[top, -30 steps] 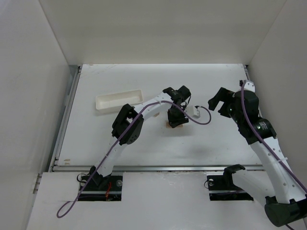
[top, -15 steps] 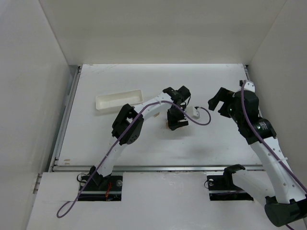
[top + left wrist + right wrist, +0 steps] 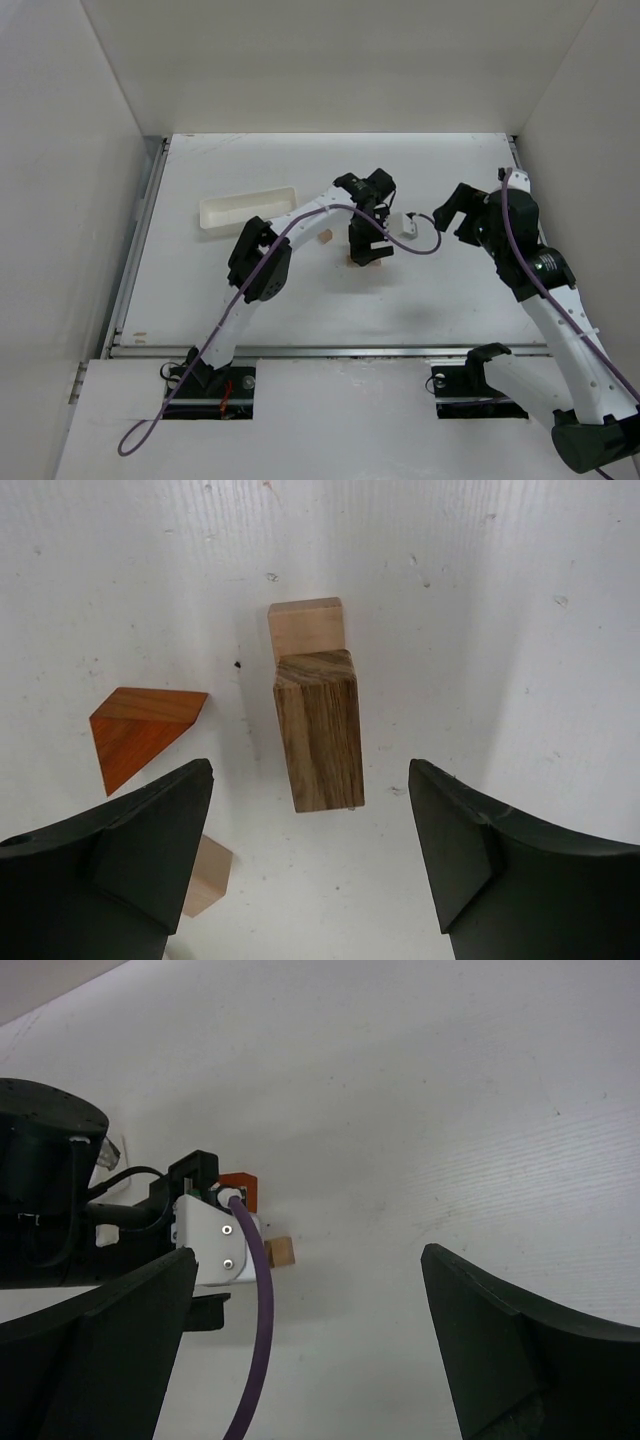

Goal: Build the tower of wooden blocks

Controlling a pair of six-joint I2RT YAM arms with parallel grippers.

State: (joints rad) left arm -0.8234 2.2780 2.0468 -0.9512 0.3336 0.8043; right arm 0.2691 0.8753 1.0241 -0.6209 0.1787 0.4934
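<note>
Fingers (image 3: 150,850) of left gripper (image 3: 310,780) wide, empty; 1 hides half a tan block (image 3: 212,875) — right gripper (image 3: 308,1255) agape.

Overall light: bright, even; your top view shows the white table (image 3: 300,300) nearly washed out.
Shadows: soft and pale; you find a faint grey one beside the dark block (image 3: 318,735).
Focus: your left wrist view renders wood grain crisply; left fingers (image 3: 130,860) go soft-edged.
Contrast: in your right wrist view, right fingers (image 3: 100,1350) read as near-featureless black shapes.
</note>
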